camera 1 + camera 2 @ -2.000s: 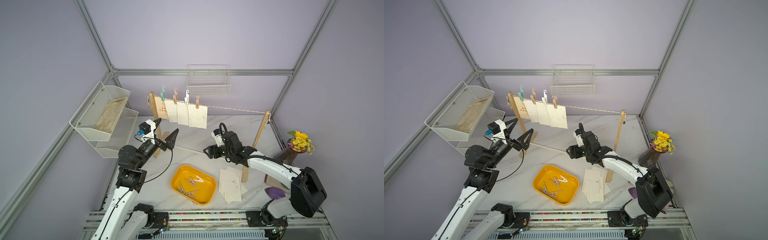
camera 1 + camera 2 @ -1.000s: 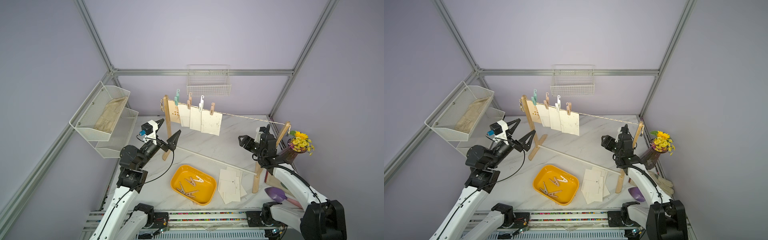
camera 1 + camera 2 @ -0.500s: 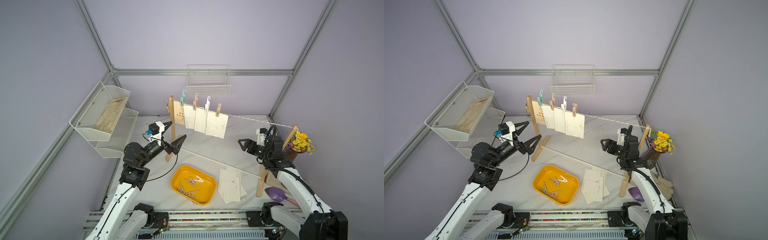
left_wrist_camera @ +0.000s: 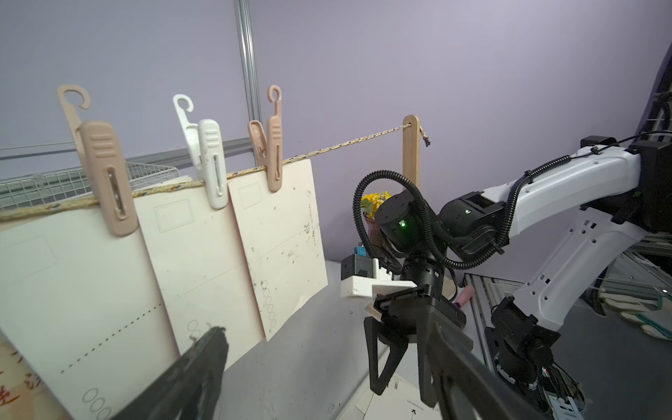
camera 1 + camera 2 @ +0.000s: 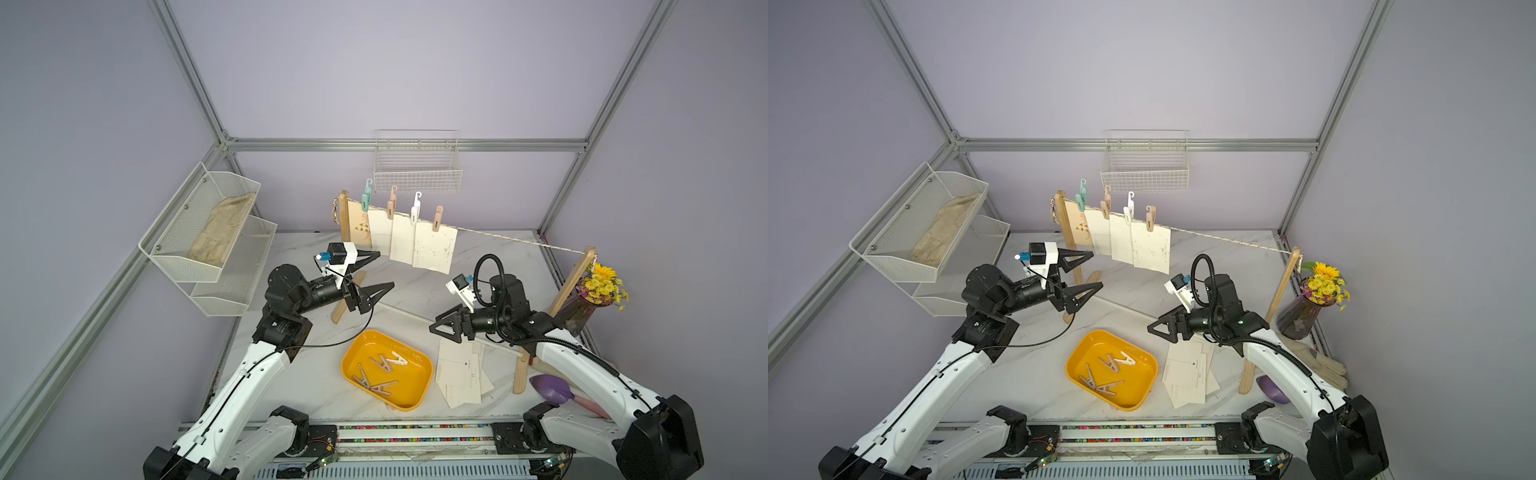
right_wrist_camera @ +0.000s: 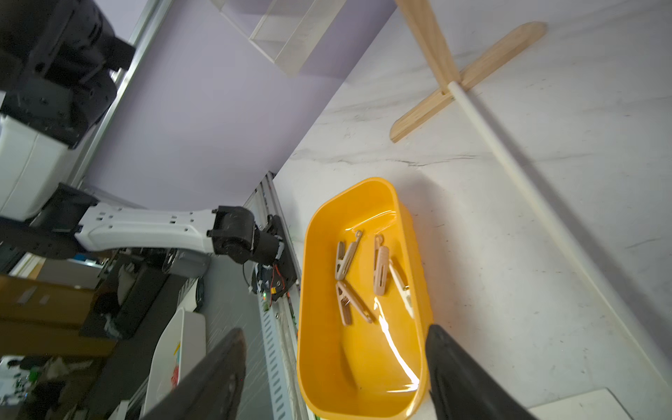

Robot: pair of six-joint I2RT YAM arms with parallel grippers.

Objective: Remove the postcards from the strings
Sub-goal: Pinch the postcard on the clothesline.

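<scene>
Both reaching inward: left end effector [image 5: 385, 269] wide nr postcards [image 5: 434, 251], right end effector [image 5: 440, 324] wide nr tray [image 5: 415, 387].

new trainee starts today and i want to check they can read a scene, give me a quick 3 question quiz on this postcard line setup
1. How many postcards hang on the string?
2. True or false: the right gripper is shut on a postcard.
3. Where do the loose clothespins lie? A) in the wire basket on the back wall B) in the yellow tray C) in the flower vase

Key
1. Four, each under its own clothespin.
2. False: its jaws stand open with nothing between them.
3. B
</scene>
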